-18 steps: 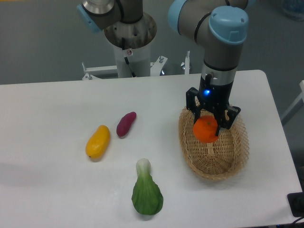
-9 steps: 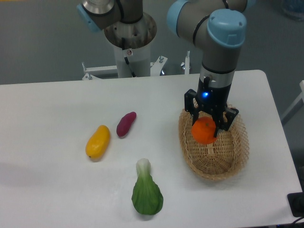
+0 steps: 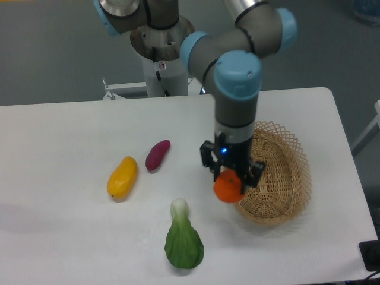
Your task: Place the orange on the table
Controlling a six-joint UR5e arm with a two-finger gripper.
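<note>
The orange (image 3: 227,187) is a small round bright orange fruit held between the black fingers of my gripper (image 3: 230,180), which is shut on it. It hangs just left of the wicker basket's (image 3: 279,184) left rim, above the white table (image 3: 71,136). The orange is well clear of the tabletop. The arm comes down from above and hides the top of the orange.
A yellow-orange mango-like fruit (image 3: 122,177) and a purple sweet potato (image 3: 157,155) lie at centre left. A green bok choy (image 3: 183,237) lies in front, just left of and below the orange. The basket stands at the right.
The gripper has carried the orange left and slightly down, out of the basket, to just past its left rim. The other objects have not moved.
</note>
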